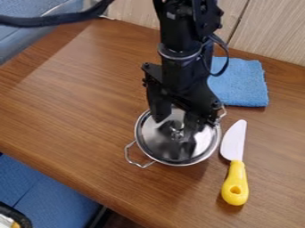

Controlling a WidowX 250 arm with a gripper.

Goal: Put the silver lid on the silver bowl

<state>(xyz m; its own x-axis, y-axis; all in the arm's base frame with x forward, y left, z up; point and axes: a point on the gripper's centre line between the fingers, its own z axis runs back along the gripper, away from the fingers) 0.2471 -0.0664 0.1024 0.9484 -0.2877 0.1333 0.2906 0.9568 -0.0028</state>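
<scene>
Jaws apart, seemingly around nothing, the gripper (177, 122) is over the pot. To the left, a wire handle (127, 152) juts from the silver bowl (179, 165); the silver lid (169, 150) lies across its top, probably placed to close it. The gripper likely straddles the knob (177, 133) for a grasp or release; contact is unclear, and it hides the far rim, so seating is uncertain. Rightward, the blue cloth (243, 83) is partly covered by the arm; the yellow-handled knife (236, 165) lies nearer, outside the job.

Silver bowl (138, 144) (lid (170, 152) on), claw (175, 121) above

No readable text, labels, numbers or signs on lid (202, 141), bowl (138, 134), knife (235, 178), cloth (241, 82) or table (77, 102)
</scene>
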